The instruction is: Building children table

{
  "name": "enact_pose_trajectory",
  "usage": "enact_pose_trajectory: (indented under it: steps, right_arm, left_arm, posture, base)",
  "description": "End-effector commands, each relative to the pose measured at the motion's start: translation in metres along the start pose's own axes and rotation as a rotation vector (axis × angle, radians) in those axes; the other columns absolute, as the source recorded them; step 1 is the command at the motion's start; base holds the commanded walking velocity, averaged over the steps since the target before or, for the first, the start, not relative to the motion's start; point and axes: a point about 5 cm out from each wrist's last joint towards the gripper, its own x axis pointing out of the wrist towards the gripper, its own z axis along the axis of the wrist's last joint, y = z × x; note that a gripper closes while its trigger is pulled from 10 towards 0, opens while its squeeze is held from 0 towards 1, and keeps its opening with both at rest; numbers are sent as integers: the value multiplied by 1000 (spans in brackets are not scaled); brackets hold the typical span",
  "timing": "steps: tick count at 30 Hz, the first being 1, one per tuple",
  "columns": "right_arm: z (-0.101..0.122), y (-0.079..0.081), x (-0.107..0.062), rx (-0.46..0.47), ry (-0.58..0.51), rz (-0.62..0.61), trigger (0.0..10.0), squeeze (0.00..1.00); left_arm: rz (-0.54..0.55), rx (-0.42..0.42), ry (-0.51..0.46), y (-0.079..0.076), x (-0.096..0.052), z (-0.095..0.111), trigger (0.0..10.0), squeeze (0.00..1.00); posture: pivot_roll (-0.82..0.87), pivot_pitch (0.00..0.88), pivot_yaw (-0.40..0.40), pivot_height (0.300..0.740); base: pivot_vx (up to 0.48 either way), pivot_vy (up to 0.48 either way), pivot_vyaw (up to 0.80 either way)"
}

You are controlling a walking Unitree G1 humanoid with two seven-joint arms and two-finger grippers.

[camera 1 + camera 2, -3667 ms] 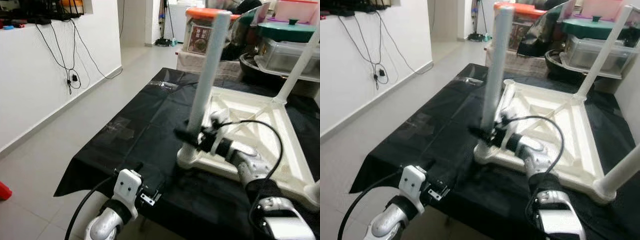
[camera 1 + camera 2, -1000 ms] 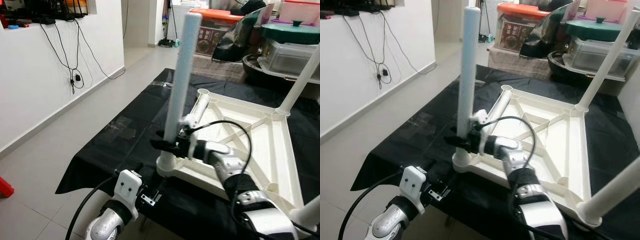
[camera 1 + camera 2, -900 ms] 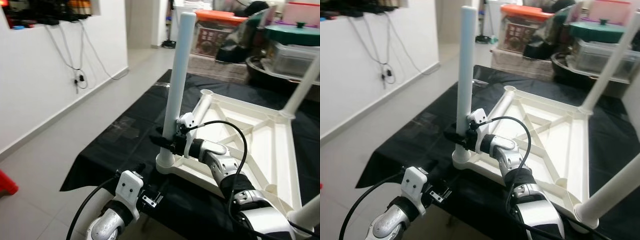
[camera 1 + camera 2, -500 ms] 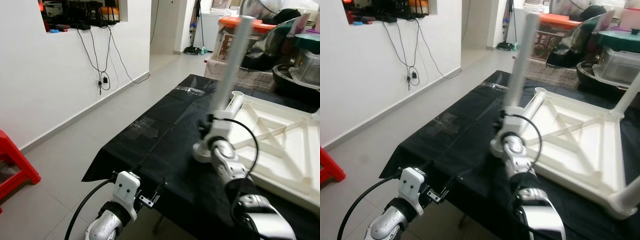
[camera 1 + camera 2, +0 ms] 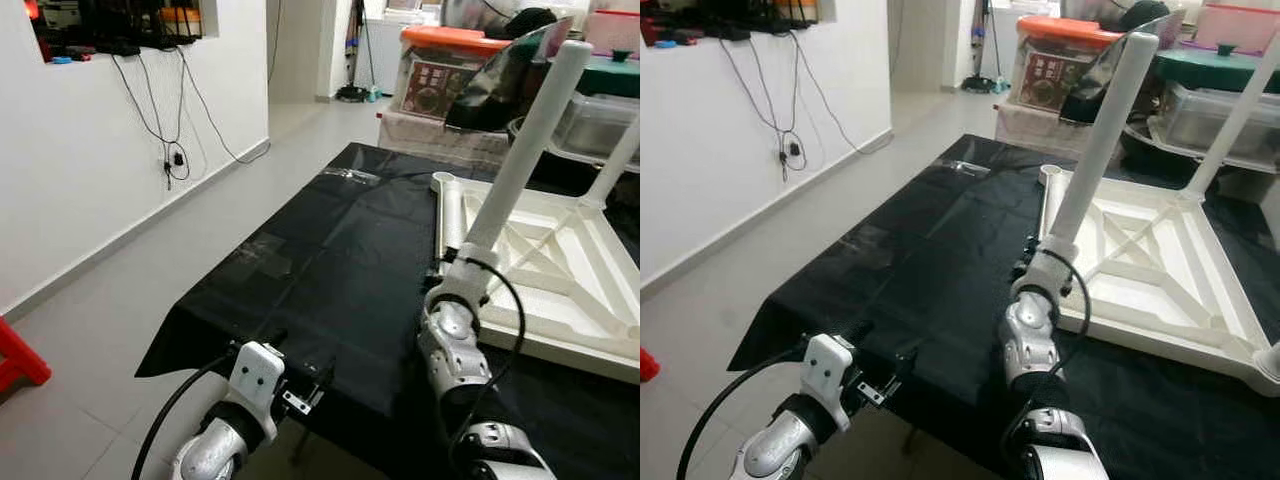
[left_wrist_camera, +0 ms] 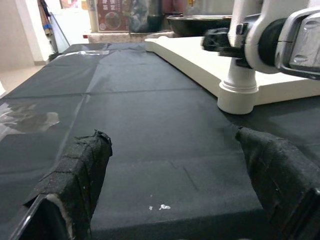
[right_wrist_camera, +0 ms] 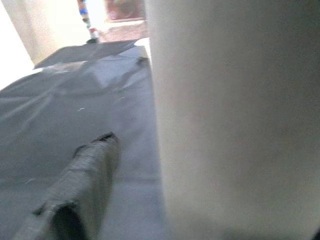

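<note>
Jaws of left gripper [image 6: 175, 180] spread wide, holding nothing, low over black cloth [image 6: 140, 115]. Left eye view: right gripper [image 5: 452, 262] at base of white leg [image 5: 525, 140], which stands tilted in the near corner socket of the upturned table top [image 5: 560, 270]. Right wrist view: one finger [image 7: 80, 185] beside the leg; cannot tell whether it grips.
</note>
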Motion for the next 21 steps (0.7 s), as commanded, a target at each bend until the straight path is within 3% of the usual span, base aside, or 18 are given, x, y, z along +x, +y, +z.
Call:
enact_pose_trajectory:
  steps: [1,5,6,7,14,15,16,17,18,19,20,21]
  right_arm:
    - [11,8,5,33,-38,130,10000,0]
    - [14,9,6,45,-41,159,10000,0]
    - [19,12,7,57,-50,232,10000,0]
    - [22,19,7,37,-37,393,10000,0]
    - [22,19,7,37,-37,393,10000,0]
    - [22,24,6,9,-12,549,10000,0]
    - [22,24,6,9,-12,549,10000,0]
    - [20,34,-5,-75,56,908,10000,0]
    - [20,34,-5,-75,56,908,10000,0]
    - [17,40,-19,-120,127,1187,10000,0]
    - [17,40,-19,-120,127,1187,10000,0]
    - [16,46,-29,-131,175,1374,10000,0]
  left_arm:
    - [-6,1,7,-1,0,-1,10000,0]
    - [-5,0,7,-1,0,-1,10000,0]
    - [-4,0,6,-1,0,-1,10000,0]
    - [-4,0,6,-1,0,-1,10000,0]
    - [-4,0,6,-1,0,-1,10000,0]
    - [-3,0,5,-1,1,-1,10000,0]
    - [-3,0,5,-1,1,-1,10000,0]
    - [-3,0,4,-1,1,0,10000,0]
    - [-3,0,4,-1,1,0,10000,0]
    - [-2,0,2,-1,2,0,10000,0]
    - [-2,0,2,-1,2,0,10000,0]
    - [-2,1,1,-1,2,0,10000,0]
  posture:
    - [188,0,-80,740]
    - [188,0,-80,740]
    - [187,0,-79,740]
    - [185,0,-77,740]
    - [185,0,-77,740]
    - [185,0,-79,740]
    - [185,0,-79,740]
    - [191,0,-86,740]
    - [191,0,-86,740]
    - [194,0,-88,740]
    - [194,0,-88,740]
    - [194,0,-88,740]
  base:
    - [0,0,0]
    - [0,0,0]
    - [0,0,0]
    - [0,0,0]
    - [0,0,0]
    - [0,0,0]
    - [0,0,0]
    - [0,0,0]
    - [0,0,0]
    - [0,0,0]
    - [0,0,0]
    - [0,0,0]
